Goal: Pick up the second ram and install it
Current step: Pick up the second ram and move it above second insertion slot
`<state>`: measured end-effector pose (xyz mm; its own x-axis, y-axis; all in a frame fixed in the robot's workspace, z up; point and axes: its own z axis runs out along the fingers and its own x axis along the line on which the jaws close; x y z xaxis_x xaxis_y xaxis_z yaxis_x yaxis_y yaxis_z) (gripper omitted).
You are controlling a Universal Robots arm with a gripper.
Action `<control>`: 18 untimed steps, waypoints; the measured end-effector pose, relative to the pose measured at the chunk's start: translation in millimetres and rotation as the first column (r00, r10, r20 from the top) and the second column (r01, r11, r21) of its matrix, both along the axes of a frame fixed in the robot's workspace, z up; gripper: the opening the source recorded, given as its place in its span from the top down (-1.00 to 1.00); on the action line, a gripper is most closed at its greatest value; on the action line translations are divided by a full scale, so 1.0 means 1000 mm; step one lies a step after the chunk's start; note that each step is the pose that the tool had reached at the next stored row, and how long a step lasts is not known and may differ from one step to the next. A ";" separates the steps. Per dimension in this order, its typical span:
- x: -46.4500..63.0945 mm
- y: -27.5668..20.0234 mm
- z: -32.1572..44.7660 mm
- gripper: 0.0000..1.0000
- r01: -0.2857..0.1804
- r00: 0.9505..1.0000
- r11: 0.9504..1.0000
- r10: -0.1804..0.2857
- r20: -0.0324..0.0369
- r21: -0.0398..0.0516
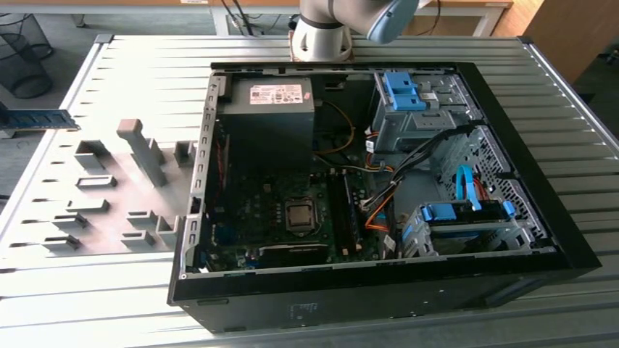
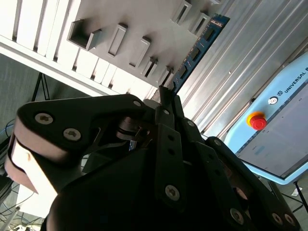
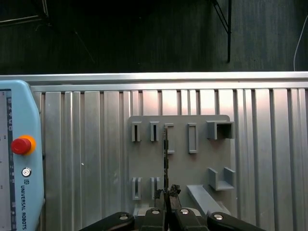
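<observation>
The second ram [image 2: 198, 48] is a blue-green board with black chips, and it sticks out from between my gripper's fingers [image 2: 166, 103]. In the first wrist view the ram [image 3: 165, 154] shows edge-on as a thin dark line above the grey fixture plate [image 3: 202, 161], with my gripper [image 3: 166, 195] shut on its near end. In the exterior view the ram [image 1: 39, 118] hangs in the air at the far left edge, above the table beside the fixture blocks [image 1: 106, 196]. The open computer case [image 1: 387, 290] lies to the exterior view's right, its motherboard memory slots [image 1: 341, 206] showing.
A light blue teach pendant [image 3: 19, 159] with a red stop button [image 3: 21, 144] lies on the ribbed metal table [image 1: 87, 304]. The arm's base [image 1: 324, 32] stands behind the case. Drive cages with blue clips [image 1: 454, 214] and cables fill the case's right side.
</observation>
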<state>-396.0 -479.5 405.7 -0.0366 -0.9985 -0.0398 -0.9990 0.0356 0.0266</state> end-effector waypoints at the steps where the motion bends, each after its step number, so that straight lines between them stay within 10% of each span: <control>1: 0.000 0.0000 -0.0001 0.73 0.000 1.000 1.000 0.000 0.000 0.000; 18: 0.007 0.0000 -0.0001 0.73 0.000 1.000 1.000 0.000 0.000 0.000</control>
